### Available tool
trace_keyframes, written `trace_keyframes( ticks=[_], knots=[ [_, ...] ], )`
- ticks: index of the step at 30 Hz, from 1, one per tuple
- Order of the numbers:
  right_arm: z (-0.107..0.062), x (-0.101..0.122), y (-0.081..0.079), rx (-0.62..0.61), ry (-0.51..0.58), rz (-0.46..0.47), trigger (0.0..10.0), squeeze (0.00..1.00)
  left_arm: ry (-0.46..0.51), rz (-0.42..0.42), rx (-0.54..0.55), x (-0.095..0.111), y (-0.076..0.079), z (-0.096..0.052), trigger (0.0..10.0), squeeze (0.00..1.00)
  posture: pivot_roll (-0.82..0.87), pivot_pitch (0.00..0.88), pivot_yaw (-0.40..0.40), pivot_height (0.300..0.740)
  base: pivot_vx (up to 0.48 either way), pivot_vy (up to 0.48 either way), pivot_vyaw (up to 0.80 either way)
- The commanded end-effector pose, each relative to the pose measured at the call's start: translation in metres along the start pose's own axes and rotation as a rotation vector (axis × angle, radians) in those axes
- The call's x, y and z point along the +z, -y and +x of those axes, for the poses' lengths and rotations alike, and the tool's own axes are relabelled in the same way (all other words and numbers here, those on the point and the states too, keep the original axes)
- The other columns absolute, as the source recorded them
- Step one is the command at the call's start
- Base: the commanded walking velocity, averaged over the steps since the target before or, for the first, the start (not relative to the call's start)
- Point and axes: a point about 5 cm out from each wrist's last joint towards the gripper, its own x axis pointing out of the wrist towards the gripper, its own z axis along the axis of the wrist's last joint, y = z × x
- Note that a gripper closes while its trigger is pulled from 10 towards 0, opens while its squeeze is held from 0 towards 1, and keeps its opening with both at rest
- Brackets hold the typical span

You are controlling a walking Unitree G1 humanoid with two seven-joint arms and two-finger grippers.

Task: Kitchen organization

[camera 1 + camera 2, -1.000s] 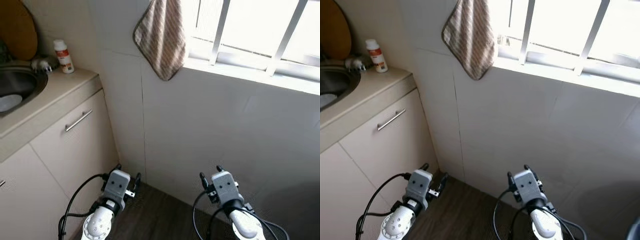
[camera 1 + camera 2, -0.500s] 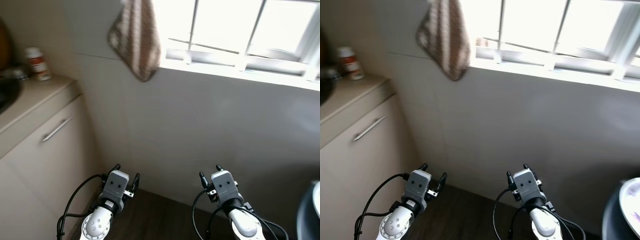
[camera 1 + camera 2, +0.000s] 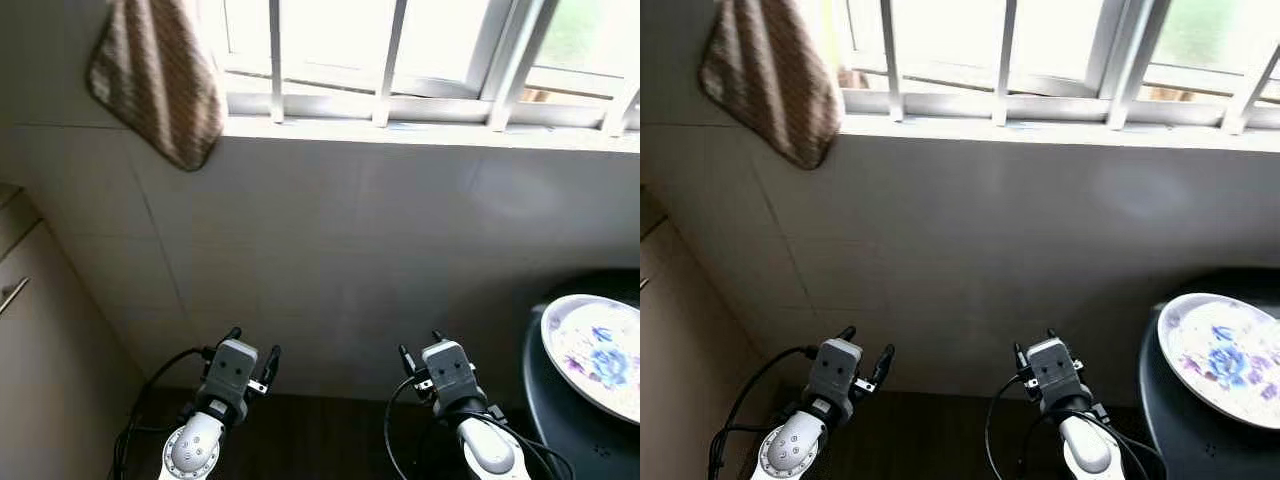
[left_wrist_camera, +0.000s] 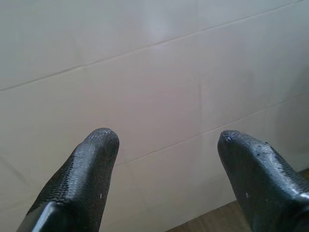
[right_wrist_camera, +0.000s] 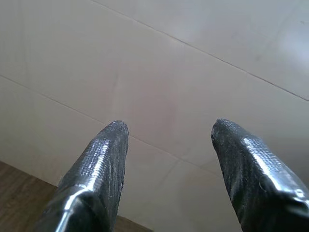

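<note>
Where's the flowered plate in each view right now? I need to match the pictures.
Left eye view: flowered plate at the right edge, on a black surface.
Right eye view: further in from the right edge.
Wrist views: tiled wall ahead.
Shared landmark: striped towel hanging upper left.

1. Wall tiles point(image 4: 159, 87) ahead of the fingers: smooth, pale, with a faint sheen.
2. Left gripper point(image 4: 164, 140) fingers point(image 4: 82, 179): black, finely pebbled, matt.
3. Right gripper point(image 5: 166, 128) fingers point(image 5: 246, 164): black, slightly glossier.
4. Floor point(image 5: 19, 188) below the fingertips: dark wood grain.
5. Plate point(image 3: 595, 360), right of the fingers: glossy glazed, floral.
6. Towel point(image 3: 160, 80), high above: striped woven cloth.
</note>
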Motion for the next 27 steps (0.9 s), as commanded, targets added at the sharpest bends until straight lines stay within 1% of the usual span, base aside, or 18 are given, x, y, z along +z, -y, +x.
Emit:
trace_keyframes(
  ticks=[1,3,27],
  knots=[
    [-0.0008,-0.0019,0.0011,-0.004,-0.01,0.007,10.0,0.0,-0.005,0.003,-0.002,-0.0012,-0.0005,-0.0011,10.0,0.0,0.03,0.0,0.0,0.74,0.0,0.0,-0.78],
    [-0.0008,-0.0018,0.0012,-0.004,-0.008,0.007,10.0,0.0,-0.005,0.003,-0.002,-0.0012,-0.0005,-0.0012,10.0,0.0,0.03,0.0,0.0,0.74,0.0,0.0,-0.64],
    [0.0016,0.0008,0.0019,-0.001,0.008,0.002,10.0,0.0,-0.001,0.007,-0.008,0.0002,-0.0002,0.0012,10.0,0.0,0.03,0.0,0.003,0.74,0.0,0.0,0.0]
  ],
)
